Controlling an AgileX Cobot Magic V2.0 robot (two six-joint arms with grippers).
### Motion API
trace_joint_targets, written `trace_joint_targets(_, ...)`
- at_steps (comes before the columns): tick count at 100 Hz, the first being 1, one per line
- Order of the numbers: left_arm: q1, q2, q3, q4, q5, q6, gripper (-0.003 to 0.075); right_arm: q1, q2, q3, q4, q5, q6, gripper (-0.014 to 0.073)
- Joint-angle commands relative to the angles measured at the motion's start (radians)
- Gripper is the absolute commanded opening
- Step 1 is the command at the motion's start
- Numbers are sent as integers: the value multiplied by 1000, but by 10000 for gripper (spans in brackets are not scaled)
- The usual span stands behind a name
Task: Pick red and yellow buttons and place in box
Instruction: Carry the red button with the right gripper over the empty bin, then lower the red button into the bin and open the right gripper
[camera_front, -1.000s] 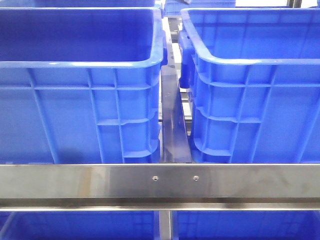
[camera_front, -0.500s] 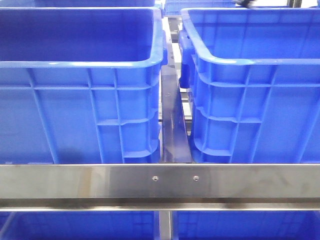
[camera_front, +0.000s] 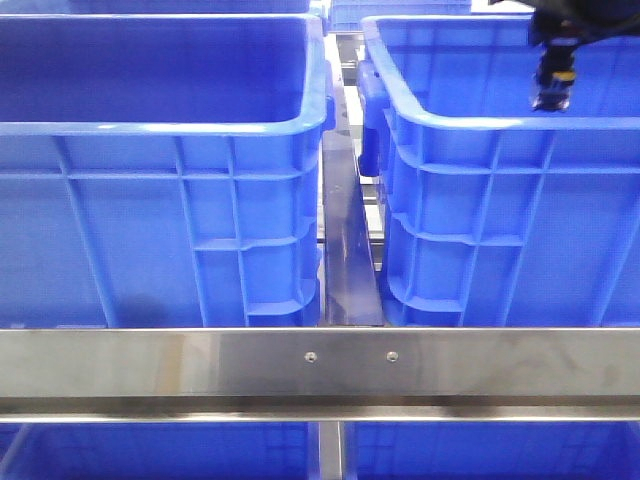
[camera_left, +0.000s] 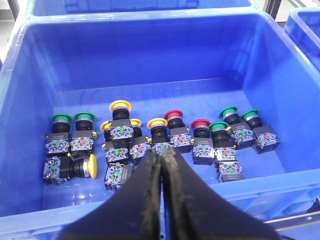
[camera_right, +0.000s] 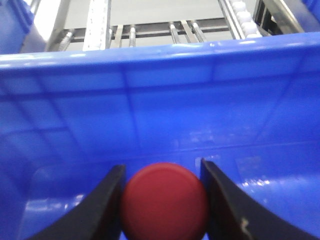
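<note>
Right fingers clamp a red button inside the right-hand box. Left fingers are pressed together, empty, above a second blue crate holding a yellow button among others

You have two large bright-blue ribbed plastic crates side by side, the left crate and the right crate, behind a brushed steel crossbar. A dark gripper hangs over the right crate's near rim, top right.
</note>
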Motion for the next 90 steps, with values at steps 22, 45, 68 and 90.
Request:
trace_joint_targets(22,1,1,-27,-14,-81,-8,-19,-97,103,-149,-39,120,14,151)
trace_joint_targets(45,1,1,-27,-14,-81,-8,-19,-113,160,-166,-39,132,14,151)
trace_joint_targets(68,1,1,-27,-14,-81,-8,-19,-113,187,-177,-39,154,14,151)
trace_joint_targets(90,1,1,-27,-14,-81,-8,-19,-113,194,-204,-38,179,14,151)
